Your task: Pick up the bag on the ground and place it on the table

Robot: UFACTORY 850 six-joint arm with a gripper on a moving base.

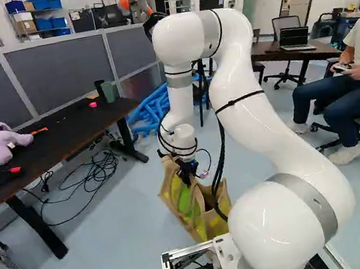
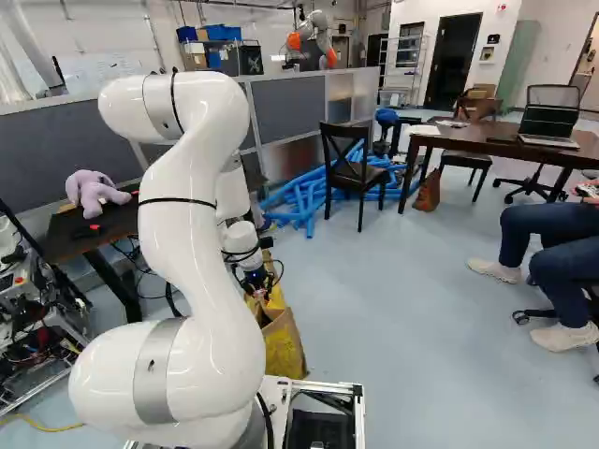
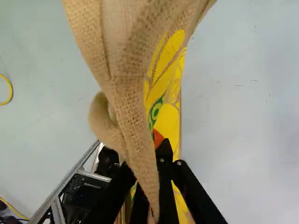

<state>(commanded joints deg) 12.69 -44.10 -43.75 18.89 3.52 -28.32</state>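
Pale floor (image 1: 117,250) runs up to the dark tabletop (image 1: 64,130), where you have a purple plush toy (image 1: 0,142) and cups (image 1: 108,91) to work around. Your bag (image 2: 284,346) is low, just ahead of the base, directly under the arm (image 2: 178,224), its upper cloth bunched around the pincer (image 3: 152,149). The pincer is clenched on that cloth, though burlap covers much of it.

Expect soft, coarse weave, likely light if empty; it should fold and swing rather than break. Your best hold is probably a thick bite of the rim or a handle, taken near the middle so it hangs level.

The bag's underside is hard to make out, so you can't confirm floor contact. Its contents are hidden too, and the arm blocks part of it in the right base view.
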